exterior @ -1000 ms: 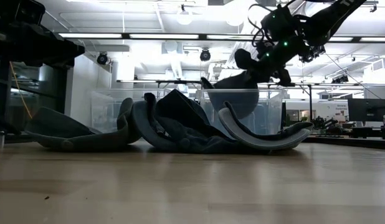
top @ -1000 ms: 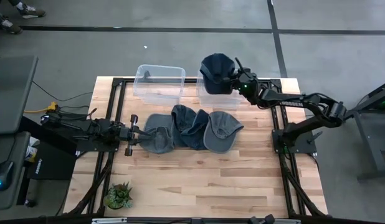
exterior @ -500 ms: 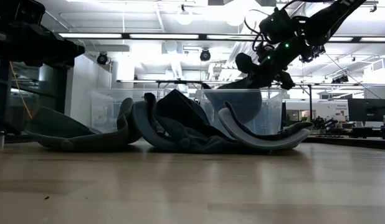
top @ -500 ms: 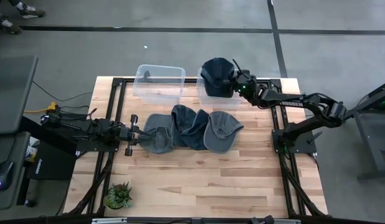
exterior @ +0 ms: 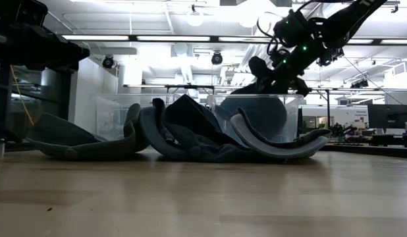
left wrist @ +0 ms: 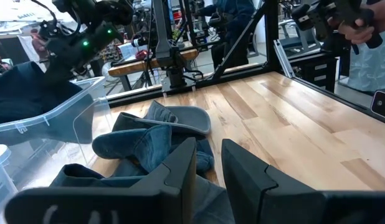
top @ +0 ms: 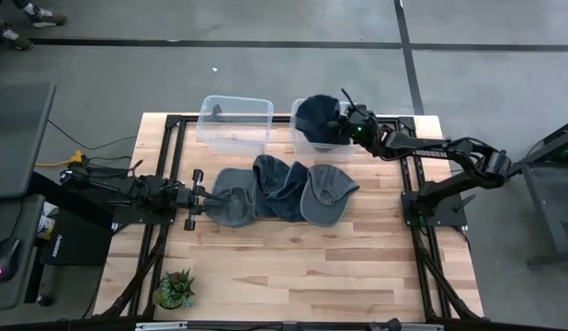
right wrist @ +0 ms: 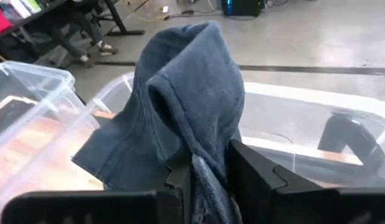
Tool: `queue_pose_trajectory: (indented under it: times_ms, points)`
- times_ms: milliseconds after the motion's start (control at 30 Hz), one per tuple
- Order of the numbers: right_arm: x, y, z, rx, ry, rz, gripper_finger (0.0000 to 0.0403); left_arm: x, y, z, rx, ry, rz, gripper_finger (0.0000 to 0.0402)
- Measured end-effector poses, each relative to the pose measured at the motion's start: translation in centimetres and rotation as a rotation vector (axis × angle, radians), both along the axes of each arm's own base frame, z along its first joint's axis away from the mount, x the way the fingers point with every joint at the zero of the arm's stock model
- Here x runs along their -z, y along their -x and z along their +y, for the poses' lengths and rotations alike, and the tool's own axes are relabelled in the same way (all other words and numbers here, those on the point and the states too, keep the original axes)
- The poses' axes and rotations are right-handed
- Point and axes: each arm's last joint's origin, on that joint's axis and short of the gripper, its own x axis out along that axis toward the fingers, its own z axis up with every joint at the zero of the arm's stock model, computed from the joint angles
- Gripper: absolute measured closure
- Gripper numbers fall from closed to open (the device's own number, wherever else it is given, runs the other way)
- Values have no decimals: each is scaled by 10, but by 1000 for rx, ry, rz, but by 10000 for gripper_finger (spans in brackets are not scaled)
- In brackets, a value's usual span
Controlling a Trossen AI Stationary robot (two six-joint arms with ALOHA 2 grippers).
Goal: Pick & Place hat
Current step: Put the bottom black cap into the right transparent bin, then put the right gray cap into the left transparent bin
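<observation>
My right gripper (top: 343,123) is opening on a dark blue denim hat (top: 316,114) and stands over the right clear bin (top: 299,147) at the table's far edge. The hat (exterior: 256,113) hangs down inside the bin's walls. Three more blue-grey hats (top: 278,187) lie in an overlapping row mid-table on their crowns and brims. My left gripper (top: 210,195) waits well above the table at the left end of that row, open by a narrow gap, its fingers (left wrist: 180,168) pointing over the pile (left wrist: 152,143). My right gripper still has a bunched fold of the hat's cloth (right wrist: 205,146) between its two fingers, coming slanting down from the table's right side. The hat hangs below the fingers, slack, inside the bin; whether its lower end rests on the bin floor cannot be told. My left gripper: I cannot tell whether it touches the leftmost hat's edge (top: 220,195).
A second clear bin (top: 236,124) stands left of the right one at the far edge. A small potted plant (top: 176,290) sits at the near left corner. Bare wood stretches across the table's near half (top: 339,267). Black frame rails run along both table sides.
My right gripper has moved down and a little toward the table's left, and is now opening. The hat, which hung with its crown above the bin's rim, has sunk into the right bin.
</observation>
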Motion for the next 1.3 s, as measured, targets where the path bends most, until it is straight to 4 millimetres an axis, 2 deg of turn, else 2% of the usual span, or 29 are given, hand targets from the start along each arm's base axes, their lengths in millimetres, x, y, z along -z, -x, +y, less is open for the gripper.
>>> queue_pose_trajectory:
  times_ms: [300,633,967,1300]
  points:
    - [8,6,-1,7,-74,64,271,0,0,0,0,0,0,328]
    - [5,11,-6,-52,-91,34,223,0,0,0,0,0,0,328]
    - [-21,24,-4,-107,18,30,222,0,0,0,0,0,0,328]
    - [-47,33,10,-323,73,-55,222,0,0,0,0,0,0,328]
